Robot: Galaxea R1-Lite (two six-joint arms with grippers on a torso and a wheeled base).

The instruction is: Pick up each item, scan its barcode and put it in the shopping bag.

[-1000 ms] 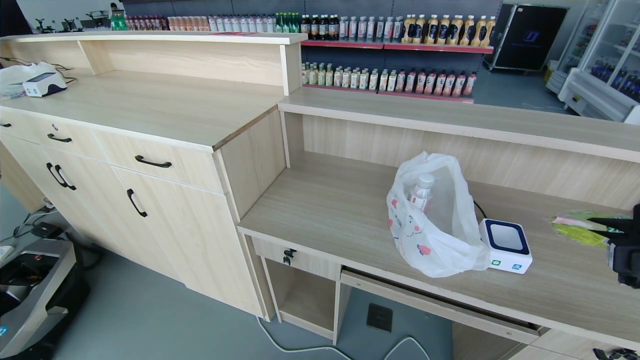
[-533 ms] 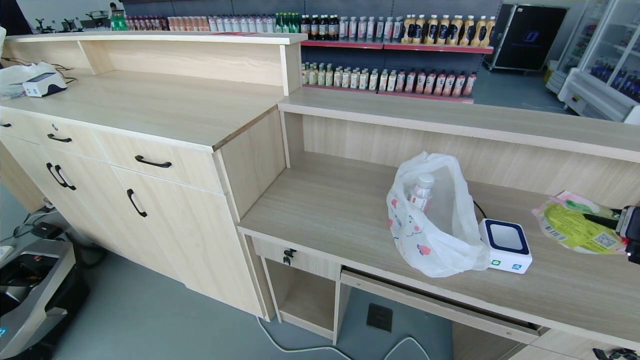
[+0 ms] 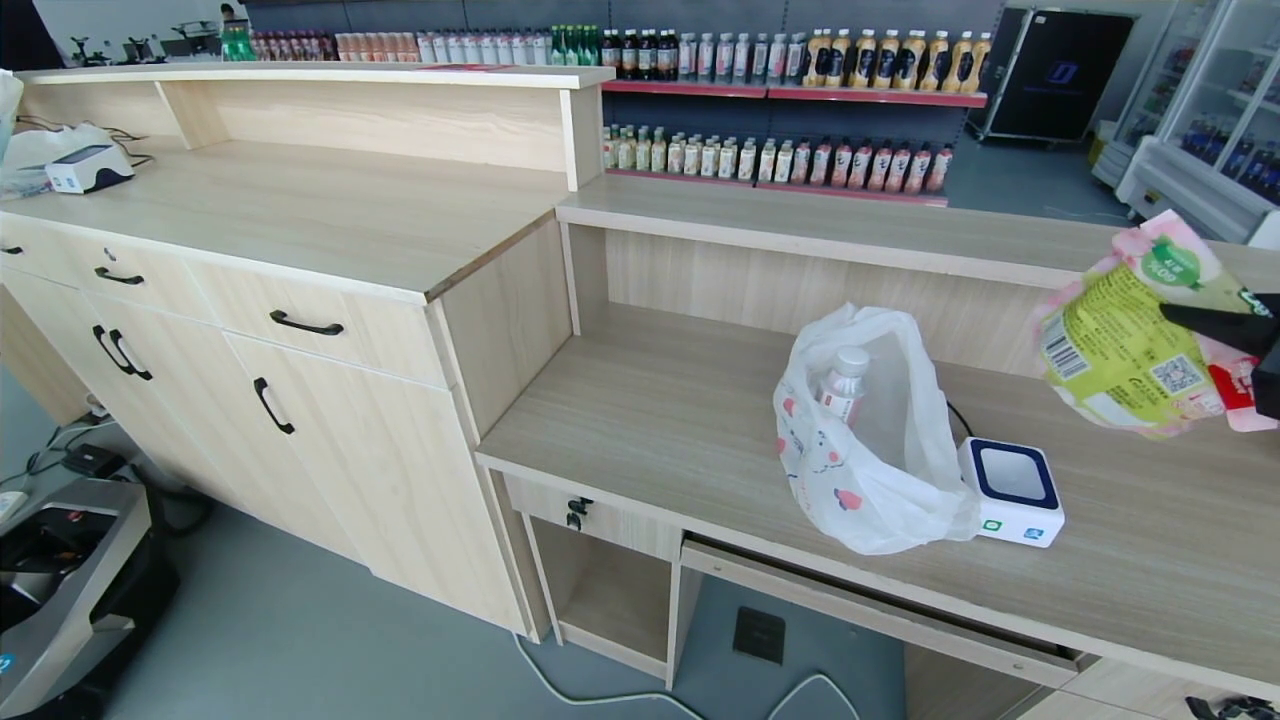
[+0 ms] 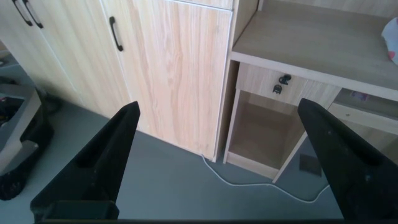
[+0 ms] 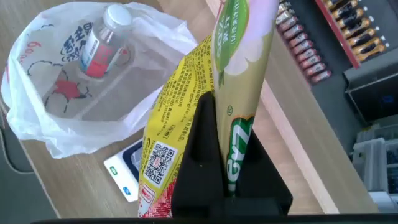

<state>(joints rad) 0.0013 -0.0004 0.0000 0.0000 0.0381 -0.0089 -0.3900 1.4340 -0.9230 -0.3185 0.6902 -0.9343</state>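
Two sets of jaws inspected.

Left jaws: spread wide with nothing between them, hanging over the grey floor [image 4: 180, 186]. Ahead of them stands a wooden cabinet door [image 4: 180, 68] with a black handle [image 4: 114, 32]. Beside that door is an open recess [image 4: 261, 134] under the surface [image 3: 690, 420].

Shopping bag [image 3: 880, 470]: white with a printed pattern, standing on the surface with its mouth open. It sits left of the right jaws and lower than them. A bottle [image 3: 843, 385] with a white cap stands upright inside it.

Scanner [image 3: 1012, 488]: a white box with a dark-framed window facing up. It touches the bag's right side and lies between the bag and the right jaws, below them.

Right jaws: closed on a yellow-green snack packet [image 3: 1120, 340], pinching its two flat faces. The packet is held in the air clear of the surface, above and to the right of the scanner. Most of it sticks out to the left of the jaws. Its barcode [image 3: 1057, 353] sits at the end farthest from the jaws, and a square code [image 3: 1175, 375] lies just below them. In the right wrist view the packet stands edge-on in the jaws, with the bag and bottle beyond it.
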